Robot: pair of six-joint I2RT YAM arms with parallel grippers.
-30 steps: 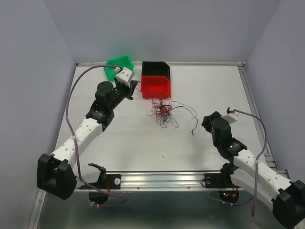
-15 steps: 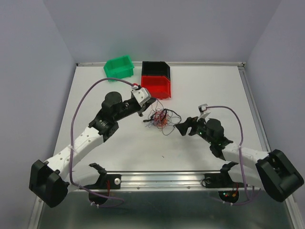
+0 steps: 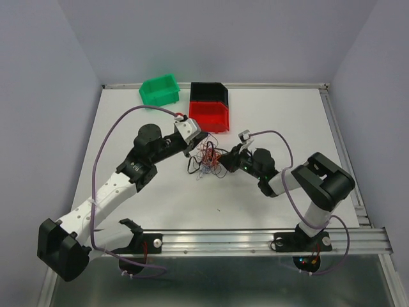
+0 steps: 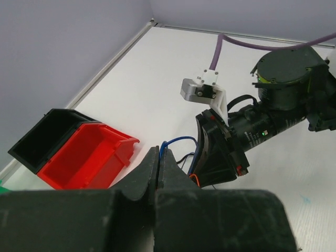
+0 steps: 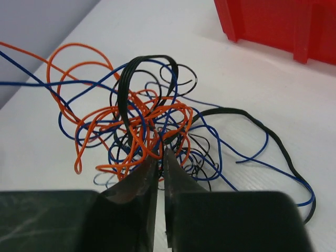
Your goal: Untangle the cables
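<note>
Where it meets the cables (image 3: 209, 160), the left claw (image 4: 158, 151) is pressed together. Whether the near-closed right claw (image 5: 159, 153) grips any is unclear.

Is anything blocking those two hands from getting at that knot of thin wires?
Nothing visible does. The right hand has its tips in the cables, and the left hand sits at the tangle's opposite edge. The red bin stands farther back, out of the way.
</note>
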